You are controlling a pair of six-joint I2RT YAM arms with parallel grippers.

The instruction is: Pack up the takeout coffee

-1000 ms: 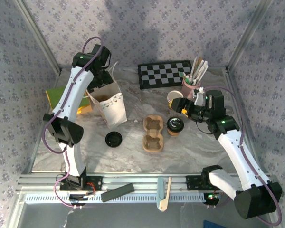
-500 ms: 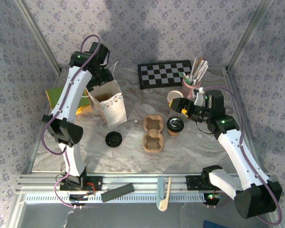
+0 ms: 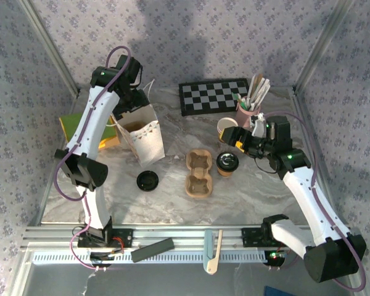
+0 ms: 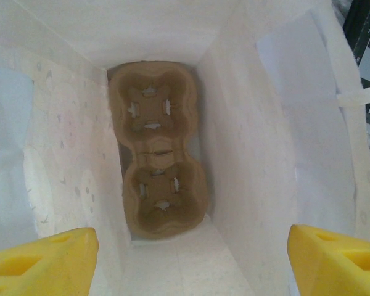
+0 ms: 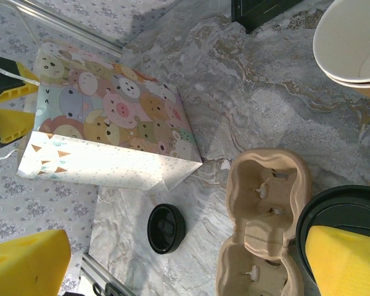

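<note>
Just changed: the left fingers (image 4: 43,262) are spreading a little wider than a second ago, and the left wrist is easing a touch leftward above the paper bag (image 3: 142,139); the right arm is keeping the same pose as before.
Meaning for the task: a moulded-pulp cup tray (image 4: 157,154) is lying flat on the bag's floor and nothing is sitting between the left fingers; as I judge it, the tray step is done and the cup step is coming up.
Left fingers: standing wide and empty, hovering over the bag's mouth.
Right fingers (image 5: 24,265): spread wide and holding nothing; one tip is showing in front of the coffee's black lid.
Takeout coffee (image 3: 227,163): standing upright and lidded on the tabletop (image 3: 259,185), just right of a second pulp tray (image 3: 198,174) and well apart from the bag; not yet packed.
Nearby: a loose black lid (image 3: 147,180) is lying between the bag and the second tray; an unlidded paper cup (image 3: 227,128) is standing near the pink cup of stirrers (image 3: 248,111).
Hidden or cut off: the right wrist view is cropping the coffee to an arc of lid; its tan wall is barely showing from above; the left arm is covering the bag's far rim; the green-and-yellow thing (image 3: 71,126) beside the left arm is too covered to name.
</note>
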